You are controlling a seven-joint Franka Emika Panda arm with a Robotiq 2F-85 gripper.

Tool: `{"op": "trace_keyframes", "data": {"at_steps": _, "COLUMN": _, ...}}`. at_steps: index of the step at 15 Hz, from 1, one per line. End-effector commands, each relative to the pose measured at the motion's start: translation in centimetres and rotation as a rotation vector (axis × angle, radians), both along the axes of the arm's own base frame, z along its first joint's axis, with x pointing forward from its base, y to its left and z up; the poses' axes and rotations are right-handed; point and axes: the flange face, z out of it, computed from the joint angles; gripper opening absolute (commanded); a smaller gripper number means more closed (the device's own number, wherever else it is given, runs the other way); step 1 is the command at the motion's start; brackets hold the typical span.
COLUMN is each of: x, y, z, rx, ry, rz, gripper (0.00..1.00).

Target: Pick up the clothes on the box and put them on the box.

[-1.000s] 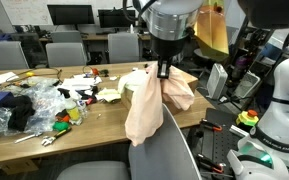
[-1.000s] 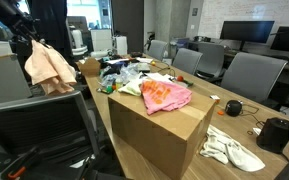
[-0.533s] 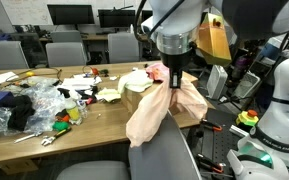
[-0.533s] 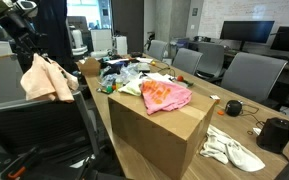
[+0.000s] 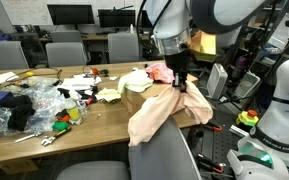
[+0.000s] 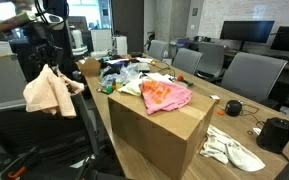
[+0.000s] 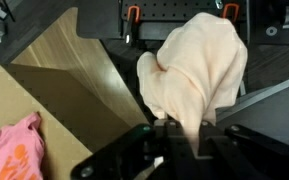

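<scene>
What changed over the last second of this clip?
The gripper, shut on the peach cloth, carried it downward, off to the side of the cardboard box; nothing was let go. The pink garment on the box and the white cloth beside it stayed put.

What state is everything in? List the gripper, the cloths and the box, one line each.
gripper: shut on the peach cloth, in the air beside the box.
peach cloth: held, hanging crumpled from the gripper.
pink cloth: lying crumpled on top of the box.
box: upright, carrying the pink cloth.
white cloth: lying loose beside the box.
</scene>
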Motion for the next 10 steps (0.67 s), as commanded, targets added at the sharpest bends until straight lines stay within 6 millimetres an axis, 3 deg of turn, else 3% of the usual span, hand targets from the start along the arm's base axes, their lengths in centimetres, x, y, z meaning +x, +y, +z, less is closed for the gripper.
{"op": "trace_keyframes", "data": {"at_steps": 1, "x": 0.1, "y": -2.5, "z": -0.2, "rx": 0.076, "ry": 0.054, "rz": -0.084, "gripper": 0.03}}
{"op": "trace_keyframes", "data": {"at_steps": 4, "x": -0.2, "y": -2.5, "z": -0.2, "rx": 0.074, "ry": 0.049, "rz": -0.091, "gripper": 0.03}}
{"op": "trace_keyframes", "data": {"at_steps": 7, "x": -0.7, "y": -1.1, "z": -0.3, "rx": 0.038, "ry": 0.034, "rz": -0.048, "gripper": 0.03}}
{"op": "trace_keyframes", "data": {"at_steps": 10, "x": -1.0, "y": -0.9, "z": -1.7, "rx": 0.015, "ry": 0.044, "rz": -0.054, "gripper": 0.03}}
